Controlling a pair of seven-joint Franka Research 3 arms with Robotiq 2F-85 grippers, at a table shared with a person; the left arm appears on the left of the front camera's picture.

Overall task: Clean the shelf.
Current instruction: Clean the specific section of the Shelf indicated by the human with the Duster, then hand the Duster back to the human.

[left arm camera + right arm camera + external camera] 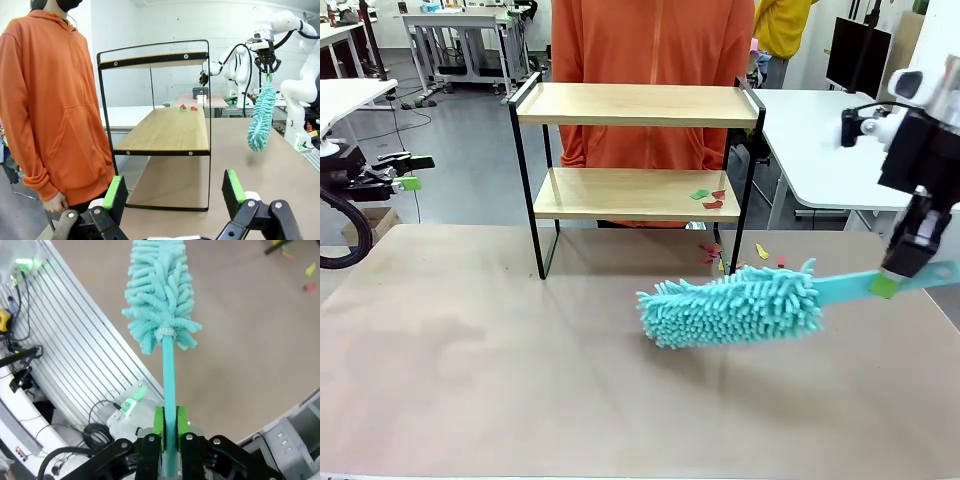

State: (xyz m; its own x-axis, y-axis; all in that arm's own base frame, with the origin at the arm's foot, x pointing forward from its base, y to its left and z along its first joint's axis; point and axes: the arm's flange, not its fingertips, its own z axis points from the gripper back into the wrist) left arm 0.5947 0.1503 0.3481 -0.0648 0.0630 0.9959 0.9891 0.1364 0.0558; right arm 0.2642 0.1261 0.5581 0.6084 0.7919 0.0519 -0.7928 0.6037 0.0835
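The shelf (638, 104) stands at the table's far middle, two light wooden boards in a black frame. Small red and green scraps (708, 198) lie at the right end of its lower board. My right gripper (890, 283) is shut on the handle of a teal fluffy duster (735, 303), whose head hangs over the table in front of the shelf's right legs. The right wrist view shows the handle (168, 370) clamped between the green pads (159, 421). My left gripper (408, 172) hovers open at the far left, facing the shelf (170, 131) side-on.
More coloured scraps (720, 255) lie on the tabletop (470, 350) under the shelf's right side. A person in an orange hoodie (650, 45) stands right behind the shelf. A white table (820, 140) stands at the back right.
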